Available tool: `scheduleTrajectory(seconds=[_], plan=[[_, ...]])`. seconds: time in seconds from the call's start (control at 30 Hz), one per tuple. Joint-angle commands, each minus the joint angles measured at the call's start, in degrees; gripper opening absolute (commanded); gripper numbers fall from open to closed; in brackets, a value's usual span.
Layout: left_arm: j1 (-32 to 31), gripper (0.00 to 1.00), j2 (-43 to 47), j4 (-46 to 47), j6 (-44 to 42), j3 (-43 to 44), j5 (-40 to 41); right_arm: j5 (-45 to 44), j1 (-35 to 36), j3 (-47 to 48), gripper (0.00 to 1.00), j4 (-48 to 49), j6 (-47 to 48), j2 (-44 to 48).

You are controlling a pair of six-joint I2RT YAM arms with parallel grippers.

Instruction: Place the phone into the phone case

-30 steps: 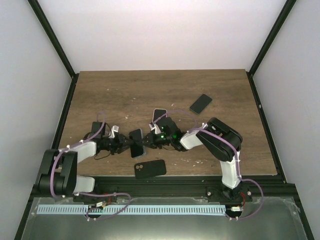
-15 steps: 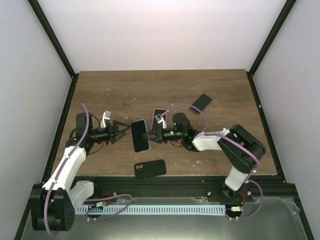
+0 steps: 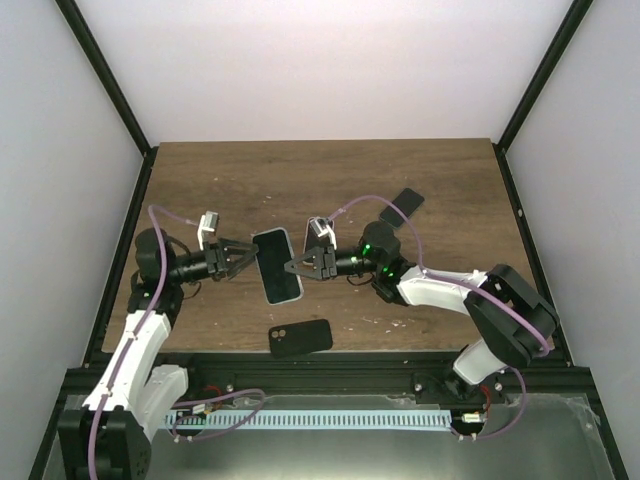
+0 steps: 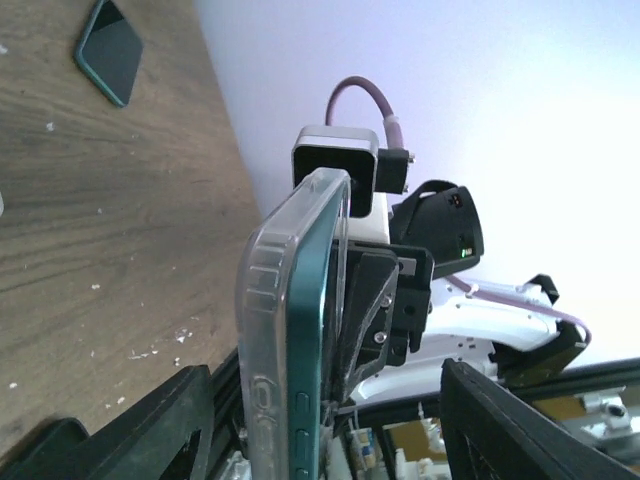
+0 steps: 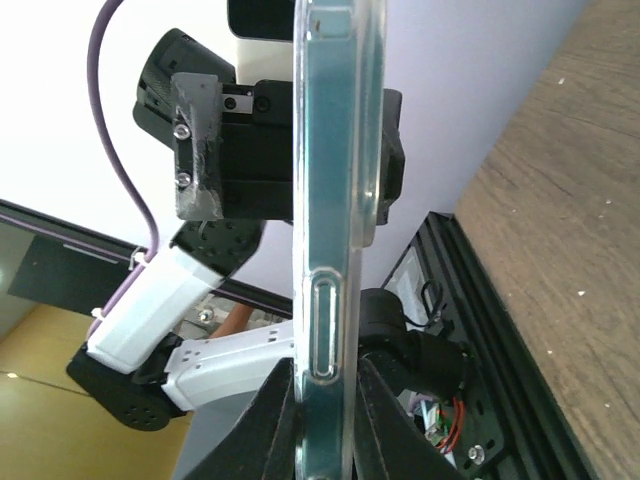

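Count: one phone [image 4: 318, 320], only partly in one clear phone case [image 4: 268, 330]. One further dark phone [image 3: 402, 207] at 2 o'clock on the table [image 3: 250, 180]. One black phone-shaped unit [image 3: 300, 338], two lenses showing, at 6 o'clock.

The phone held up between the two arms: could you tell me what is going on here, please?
The right gripper is shut on one long edge of the phone, holding it up above the table. The left gripper is open, with a finger on either side of the opposite edge, not gripping. In the left wrist view the phone appears to sit only partly inside the clear case. A black phone-shaped item lies near the front edge.
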State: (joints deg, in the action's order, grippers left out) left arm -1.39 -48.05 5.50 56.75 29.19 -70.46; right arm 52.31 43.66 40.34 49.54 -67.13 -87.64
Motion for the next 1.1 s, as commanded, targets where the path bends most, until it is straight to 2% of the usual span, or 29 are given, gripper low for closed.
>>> scheduleTrajectory(seconds=[0.0,0.23,0.5,0.73,0.87,0.97,1.07], plan=[[-0.14,0.60,1.25,17.95,11.54,-2.92,-2.32,2.89,0.15,0.81,0.10,7.94,-3.65,1.72],[-0.27,0.39,1.05,18.88,13.68,-3.43,-2.03,2.66,0.54,0.75,0.10,8.54,-4.29,1.40],[-0.37,0.20,-1.12,19.77,14.16,-4.24,-1.42,2.43,0.97,0.87,0.11,9.23,-5.31,0.20],[-0.37,0.02,-2.07,15.64,10.98,-3.32,-1.53,1.72,0.98,0.74,0.22,7.49,-4.76,0.12],[-0.36,0.00,-2.83,10.50,8.07,-2.42,-1.76,1.01,0.97,0.51,0.21,7.50,-5.71,-0.46],[-0.37,0.01,-3.79,7.15,6.05,-1.22,-2.15,0.21,0.96,0.04,0.15,9.17,-7.44,-0.93],[-0.37,0.09,-4.66,4.87,4.87,-0.07,-2.40,-1.47,0.98,-0.57,0.11,12.22,-10.63,-1.32]])
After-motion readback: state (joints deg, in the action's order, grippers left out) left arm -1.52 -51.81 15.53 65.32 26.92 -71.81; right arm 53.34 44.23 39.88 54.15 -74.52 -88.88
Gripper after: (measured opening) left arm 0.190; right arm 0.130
